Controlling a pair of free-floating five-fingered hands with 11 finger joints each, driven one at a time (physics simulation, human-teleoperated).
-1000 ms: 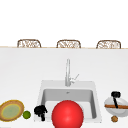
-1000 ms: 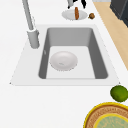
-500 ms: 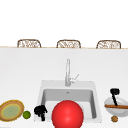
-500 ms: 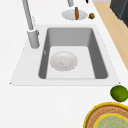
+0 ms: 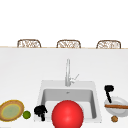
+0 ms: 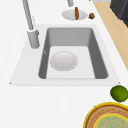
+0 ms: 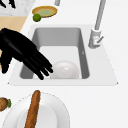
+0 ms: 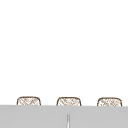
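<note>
My right hand [image 7: 21, 52] hovers open over the sink's near right corner, its straight fingers reaching toward a white bowl [image 7: 65, 69] on the sink floor [image 6: 63, 60]. In the front view that right hand [image 5: 108, 90] sits just above a white plate [image 5: 119, 112] carrying a brown stick-shaped food [image 5: 116, 106]. My left hand [image 5: 40, 110] floats at the sink's front left corner beside a lime [image 5: 26, 115], and its dark fingers hang down at the far end of the right side view [image 7: 7, 3]. A big red ball [image 5: 67, 114] covers the front of the basin [image 5: 45, 96].
A yellow-rimmed woven plate [image 5: 11, 111] lies left of the lime [image 6: 119, 93]. A small brown nut-like item [image 5: 114, 118] rests by the white plate [image 7: 56, 110]. The tall faucet [image 5: 67, 72] stands behind the basin. Three chair backs [image 8: 68, 101] line the far counter edge.
</note>
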